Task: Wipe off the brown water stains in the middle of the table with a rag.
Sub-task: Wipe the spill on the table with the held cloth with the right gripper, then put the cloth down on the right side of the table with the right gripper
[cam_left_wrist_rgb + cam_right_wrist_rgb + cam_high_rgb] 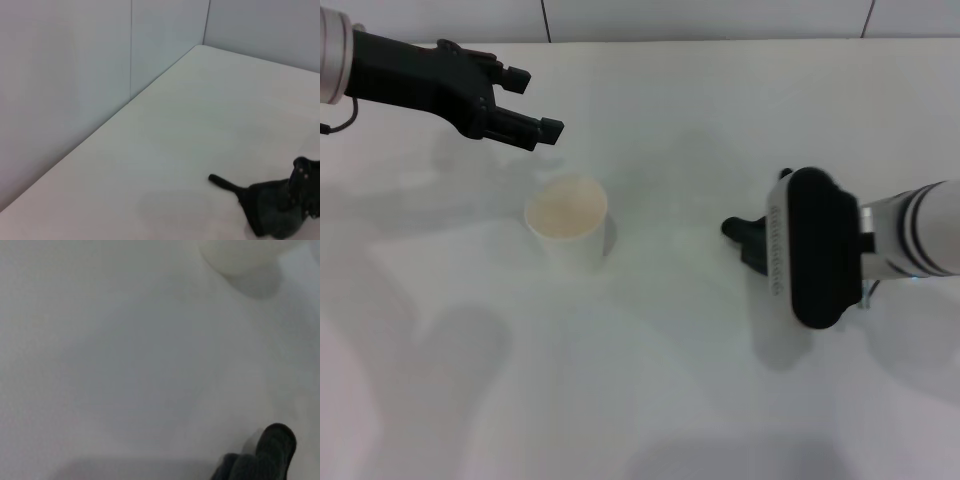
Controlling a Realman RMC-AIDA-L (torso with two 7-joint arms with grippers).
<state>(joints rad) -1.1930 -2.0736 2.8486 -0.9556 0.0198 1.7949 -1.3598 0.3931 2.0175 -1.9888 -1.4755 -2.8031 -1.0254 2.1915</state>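
Observation:
My right gripper (756, 250) sits low over the white table (670, 390) at the right, mostly hidden behind its own wrist. It is shut on the dark rag (733, 229), which pokes out toward the middle. In the left wrist view the rag (270, 212) rests on the table with a thin tail sticking out, under the right gripper (302, 184). A dark bit of the rag also shows in the right wrist view (267, 455). My left gripper (534, 103) is open and empty, raised at the far left above the cup. No brown water stains show in any view.
A white paper cup (567, 216) stands upright left of centre, below my left gripper; it also shows in the right wrist view (240, 252). A grey wall (75, 75) runs along the table's far edge.

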